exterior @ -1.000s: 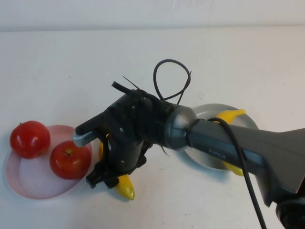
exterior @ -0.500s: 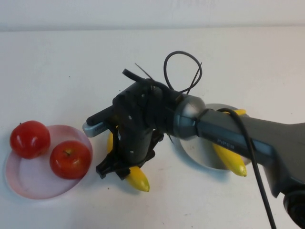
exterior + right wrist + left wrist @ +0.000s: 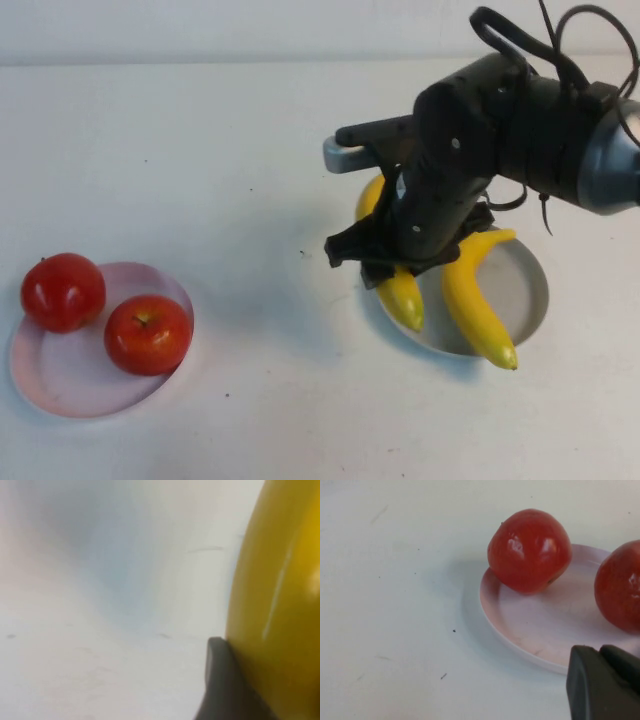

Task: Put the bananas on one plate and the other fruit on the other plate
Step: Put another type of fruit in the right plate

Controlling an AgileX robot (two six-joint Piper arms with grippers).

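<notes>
- The pink plate sits on the white surface far on my left side. Two red apples rest on it.
- One apple is at the plate's far left rim. The other apple is just beside it, near the right rim. They do not quite touch.
- My left gripper is low beside the pink plate, and only a dark bit of it shows. Its jaws are shut and empty.
- My right gripper is over the left rim of the grey-blue plate. Its jaws are squeezed tight around a yellow banana.
- That banana's lower end hangs just over the left edge of the plate.
- The second banana lies flat on the grey-blue plate, just to the right of the held one.
</notes>
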